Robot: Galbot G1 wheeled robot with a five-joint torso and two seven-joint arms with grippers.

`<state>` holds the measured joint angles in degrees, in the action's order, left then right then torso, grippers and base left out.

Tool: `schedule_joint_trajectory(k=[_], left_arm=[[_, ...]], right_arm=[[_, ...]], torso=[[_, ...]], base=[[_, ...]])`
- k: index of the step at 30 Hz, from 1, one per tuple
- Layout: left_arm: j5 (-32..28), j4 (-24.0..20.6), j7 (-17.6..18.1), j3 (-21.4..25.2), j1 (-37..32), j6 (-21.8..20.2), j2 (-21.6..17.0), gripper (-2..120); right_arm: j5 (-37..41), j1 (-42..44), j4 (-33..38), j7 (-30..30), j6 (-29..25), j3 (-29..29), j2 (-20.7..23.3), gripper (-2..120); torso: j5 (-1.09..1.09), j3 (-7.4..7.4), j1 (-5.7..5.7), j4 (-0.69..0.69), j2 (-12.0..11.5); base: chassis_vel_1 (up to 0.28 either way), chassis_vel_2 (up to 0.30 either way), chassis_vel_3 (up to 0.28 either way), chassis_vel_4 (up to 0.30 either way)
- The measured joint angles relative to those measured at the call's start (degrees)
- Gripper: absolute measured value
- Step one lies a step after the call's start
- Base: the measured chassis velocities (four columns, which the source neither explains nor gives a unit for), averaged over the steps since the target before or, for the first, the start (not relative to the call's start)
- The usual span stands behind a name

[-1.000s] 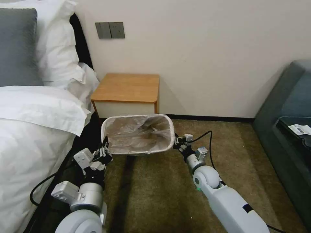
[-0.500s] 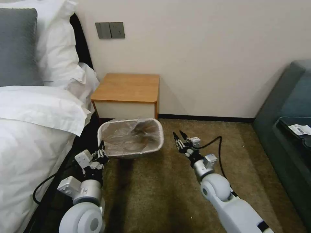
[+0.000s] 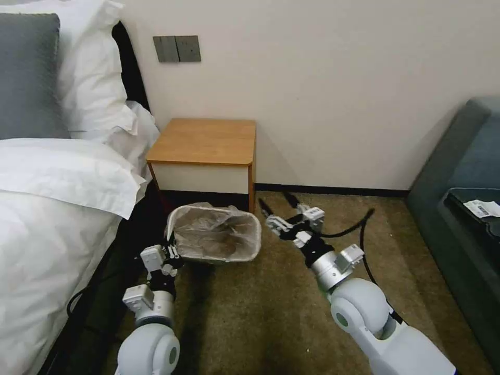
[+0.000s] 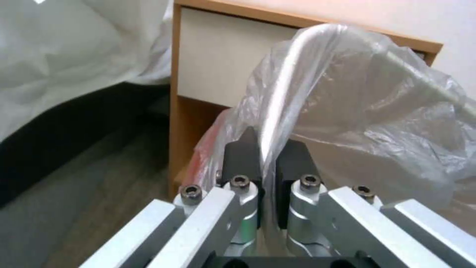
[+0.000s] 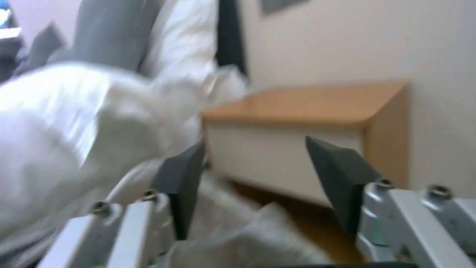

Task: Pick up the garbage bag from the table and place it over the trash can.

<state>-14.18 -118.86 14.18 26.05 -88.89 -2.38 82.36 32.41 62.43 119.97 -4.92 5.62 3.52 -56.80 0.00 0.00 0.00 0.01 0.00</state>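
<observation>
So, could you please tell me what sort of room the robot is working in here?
Most likely a bedroom, perhaps in a hotel: a bed with white linen and stacked pillows stands beside a small wooden nightstand, with a lined trash can on the carpet and a dark sofa opposite.

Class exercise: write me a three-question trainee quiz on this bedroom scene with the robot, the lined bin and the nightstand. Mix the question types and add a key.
1. True or false: the right gripper is open.
2. What does the left gripper clamp? A) the bagged rim of the trash can B) a pillow C) a cable
3. Fill in: the garbage bag lines the can, which sits in front of the ____.

Key: 1 true; 2 A; 3 nightstand
</observation>
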Motion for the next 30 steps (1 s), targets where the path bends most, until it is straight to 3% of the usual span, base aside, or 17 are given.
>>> schedule_joint_trajectory(k=[5,14,15,18,22,30], left_arm=[[2.96,0.74,-0.47,-0.81,0.40,0.99,-0.23,3],[6.81,1.95,-0.97,-1.90,0.75,2.01,0.22,3],[6.81,1.95,-0.97,-1.90,0.75,2.01,0.22,3],[8.70,2.26,-1.24,-1.90,0.79,2.20,0.21,3],[8.89,2.26,-1.25,-1.94,0.97,2.00,0.24,3],[8.57,1.72,-1.22,-2.34,0.85,1.33,0.88,3]], right_arm=[[2.13,-5.75,-1.24,-2.88,4.99,7.62,2.71,35],[8.22,-18.40,-6.65,-10.39,14.53,17.54,-0.99,0],[8.22,-18.40,-6.65,-10.39,14.53,17.54,-0.99,0],[3.66,-23.71,-7.85,-8.79,22.83,21.55,-0.25,0],[-1.40,-27.53,-9.01,-5.43,27.74,25.54,-0.01,0],[-7.04,-34.21,-14.52,-0.63,30.41,33.20,-1.33,0]], torso=[[0.01,0.00,0.00,-0.01,0.00],[0.00,0.01,0.00,0.00,0.00],[0.00,0.01,0.00,0.00,0.00],[0.00,0.00,0.00,-0.01,-0.01],[0.00,0.00,0.00,-0.01,0.00],[0.00,0.00,0.00,-0.01,0.00]], base=[[0.000,0.000,0.000,0.000],[0.000,0.000,0.000,0.000],[0.000,0.000,0.000,0.000],[0.000,0.000,0.000,0.000],[0.000,0.000,0.000,0.000],[0.000,0.000,0.000,0.000]])
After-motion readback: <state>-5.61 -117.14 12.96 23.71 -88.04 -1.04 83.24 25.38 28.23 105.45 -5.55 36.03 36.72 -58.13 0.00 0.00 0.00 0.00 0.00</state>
